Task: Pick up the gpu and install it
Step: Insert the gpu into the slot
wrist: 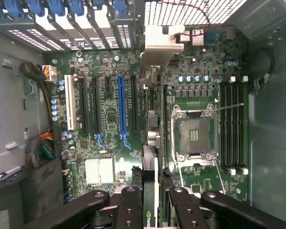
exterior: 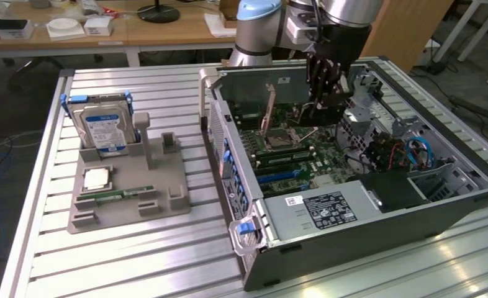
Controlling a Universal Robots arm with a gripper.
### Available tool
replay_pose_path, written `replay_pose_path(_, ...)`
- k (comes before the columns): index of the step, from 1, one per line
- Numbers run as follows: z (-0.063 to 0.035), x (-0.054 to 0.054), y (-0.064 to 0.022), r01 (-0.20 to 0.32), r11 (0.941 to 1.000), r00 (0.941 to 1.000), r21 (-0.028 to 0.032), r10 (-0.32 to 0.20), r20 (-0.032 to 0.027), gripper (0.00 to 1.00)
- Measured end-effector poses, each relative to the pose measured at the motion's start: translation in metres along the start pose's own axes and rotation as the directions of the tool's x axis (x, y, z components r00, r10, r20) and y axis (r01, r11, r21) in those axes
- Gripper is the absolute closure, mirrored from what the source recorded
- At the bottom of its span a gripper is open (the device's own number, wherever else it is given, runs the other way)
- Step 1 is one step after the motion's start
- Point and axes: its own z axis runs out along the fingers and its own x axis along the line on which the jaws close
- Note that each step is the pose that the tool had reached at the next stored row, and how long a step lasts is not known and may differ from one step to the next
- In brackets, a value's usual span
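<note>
gpu [wrist: 152, 129] held over the board, off line with the blue slot [wrist: 120, 105]

gripper [wrist: 152, 202] is clamped on the card at the end away from its silver bracket [wrist: 157, 43], with a dark finger [wrist: 129, 200] on each face. the card runs edge-on from the fingers toward the rear wall of the case. in the exterior view the arm [exterior: 339, 25] reaches down into the open computer case [exterior: 377, 230]. as far as i can judge, the card hangs above the motherboard [wrist: 109, 143] and is not seated in any slot.

the main risk is alignment. from the wrist view the card's edge lies beside the cpu socket [wrist: 193, 133], not over the long blue slot. the card's height above the board may exaggerate this offset. if the offset is real, a straight push down would put the contact edge on bare board or small components.

the second risk is the bracket. it sits close to the rear wall, beside the row of blue-latched slot covers [wrist: 76, 9]. if it catches on the metal there, the card would likely pivot in the fingers.

the third risk is the hold itself. gripped at one end only, the card could tilt under pressure and seat one end while the other rides high.

the hard drive [exterior: 103, 127] and memory stick [exterior: 115, 195] lie on the grey tray [exterior: 174, 211], well apart from the case and out of harm's way.
</note>
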Motion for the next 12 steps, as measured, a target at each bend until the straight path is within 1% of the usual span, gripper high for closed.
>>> replay_pose_path(7, 0.0108, 0.0, 0.0002, 0.0, 1.0, 1.0, 0.0001, 0.0, 0.0, 0.74)
replay_pose_path(10, 0.0133, 0.001, 0.0005, 0.0, 1.0, 1.0, 0.0003, 0.0, 0.0, 0.74)
replay_pose_path(12, 0.0138, 0.001, 0.0032, 0.0, 1.0, 1.0, 0.0013, 0.0, -0.0001, 0.74)
